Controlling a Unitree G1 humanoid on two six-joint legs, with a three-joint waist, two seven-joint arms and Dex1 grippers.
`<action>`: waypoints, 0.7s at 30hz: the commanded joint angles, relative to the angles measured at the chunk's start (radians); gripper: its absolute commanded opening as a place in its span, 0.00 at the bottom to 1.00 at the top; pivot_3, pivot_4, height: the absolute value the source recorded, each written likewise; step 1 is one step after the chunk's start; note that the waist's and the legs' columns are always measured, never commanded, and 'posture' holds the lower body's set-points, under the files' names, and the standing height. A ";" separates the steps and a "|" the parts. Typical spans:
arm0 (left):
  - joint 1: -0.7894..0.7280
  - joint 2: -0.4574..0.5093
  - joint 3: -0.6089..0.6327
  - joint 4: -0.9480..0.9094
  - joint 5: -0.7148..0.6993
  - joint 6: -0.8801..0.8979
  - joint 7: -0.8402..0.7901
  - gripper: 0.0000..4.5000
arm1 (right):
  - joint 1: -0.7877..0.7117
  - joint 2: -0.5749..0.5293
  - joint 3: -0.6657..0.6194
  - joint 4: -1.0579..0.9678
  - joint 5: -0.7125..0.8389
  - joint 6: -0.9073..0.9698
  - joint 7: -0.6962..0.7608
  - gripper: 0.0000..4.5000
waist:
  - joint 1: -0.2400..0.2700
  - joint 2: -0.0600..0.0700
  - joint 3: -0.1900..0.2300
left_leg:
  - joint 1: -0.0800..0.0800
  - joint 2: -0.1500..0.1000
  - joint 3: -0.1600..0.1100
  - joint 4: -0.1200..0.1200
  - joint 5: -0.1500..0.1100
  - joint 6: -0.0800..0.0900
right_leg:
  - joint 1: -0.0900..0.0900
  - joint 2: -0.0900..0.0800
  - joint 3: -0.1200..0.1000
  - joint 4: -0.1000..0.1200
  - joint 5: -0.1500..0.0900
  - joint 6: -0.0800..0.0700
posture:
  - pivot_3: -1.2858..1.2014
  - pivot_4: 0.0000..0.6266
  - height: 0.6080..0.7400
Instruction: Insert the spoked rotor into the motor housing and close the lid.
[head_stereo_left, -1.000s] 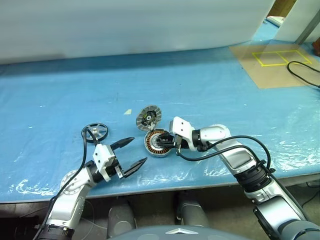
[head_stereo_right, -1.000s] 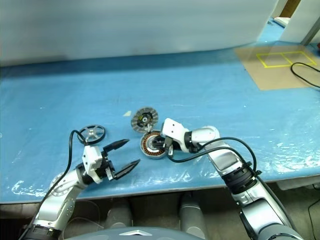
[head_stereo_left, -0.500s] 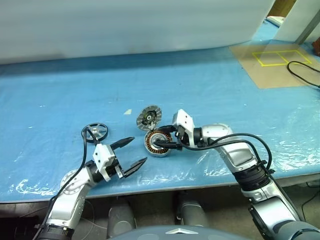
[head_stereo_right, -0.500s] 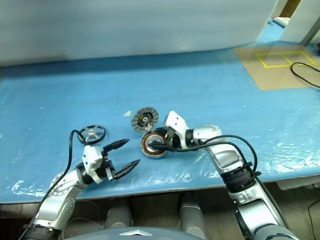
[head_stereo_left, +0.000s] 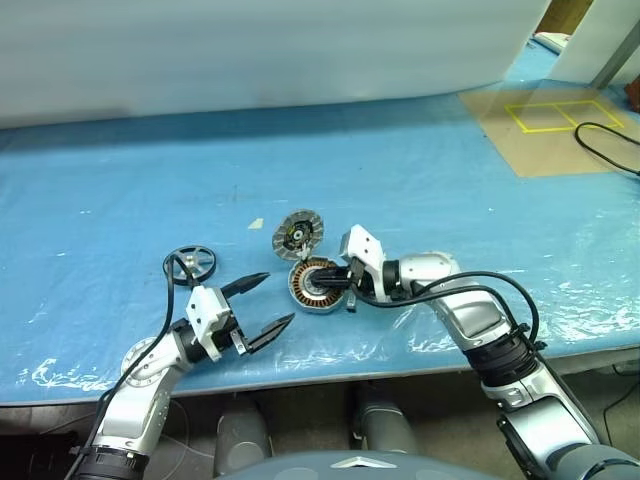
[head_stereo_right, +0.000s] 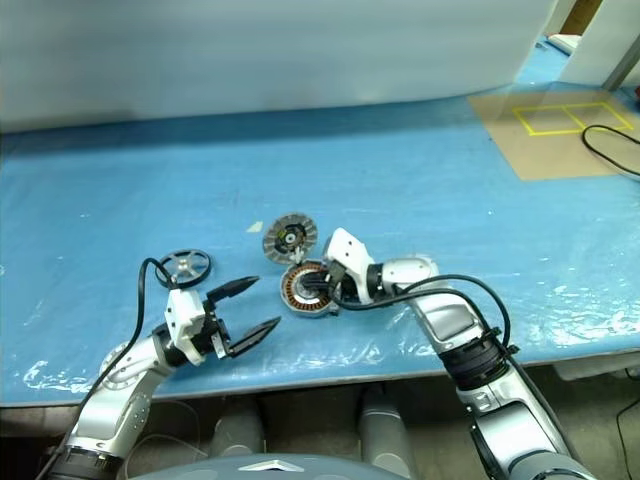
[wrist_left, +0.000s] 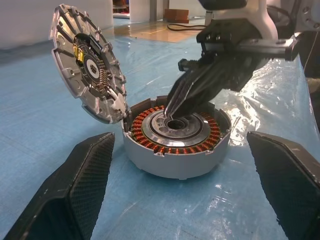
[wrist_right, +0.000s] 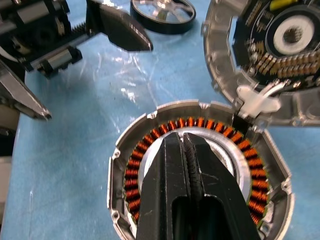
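Left of the motor housing (head_stereo_left: 318, 285) lies the spoked rotor (head_stereo_left: 190, 265), likely rigid, light, best pinched by its rim; my right end effector (wrist_left: 172, 111), pressed together, pokes the housing's centre, my left end effector (head_stereo_left: 258, 306) spread.

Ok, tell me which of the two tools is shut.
The right tool: its fingers are pressed together over the motor housing's centre. The left tool stands wide open, apart from the housing.
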 joint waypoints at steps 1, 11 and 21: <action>-0.001 0.008 0.007 -0.020 -0.007 -0.008 -0.003 1.00 | 0.002 -0.007 0.012 -0.001 -0.026 -0.044 -0.006 0.00 | 0.000 0.000 0.000 | 0.000 0.000 0.000 0.000 0.000 0.000 | 0.000 0.000 0.000 0.000 0.000 0.000 | 0.52 0.24 1.00; -0.014 0.019 0.038 -0.024 -0.032 0.002 0.000 1.00 | -0.005 -0.004 -0.058 -0.019 0.049 -0.036 0.025 0.00 | 0.000 0.000 0.000 | 0.000 0.000 0.000 0.000 -0.001 0.001 | 0.000 0.000 0.000 0.000 0.000 0.000 | 0.52 0.24 1.00; -0.045 0.126 0.154 -0.052 -0.128 0.121 -0.015 1.00 | -0.017 -0.015 -0.099 -0.082 0.124 -0.022 0.060 0.00 | 0.000 0.000 0.000 | 0.000 0.000 0.000 0.000 -0.001 0.001 | 0.000 0.000 0.000 0.000 0.000 0.000 | 0.52 0.24 1.00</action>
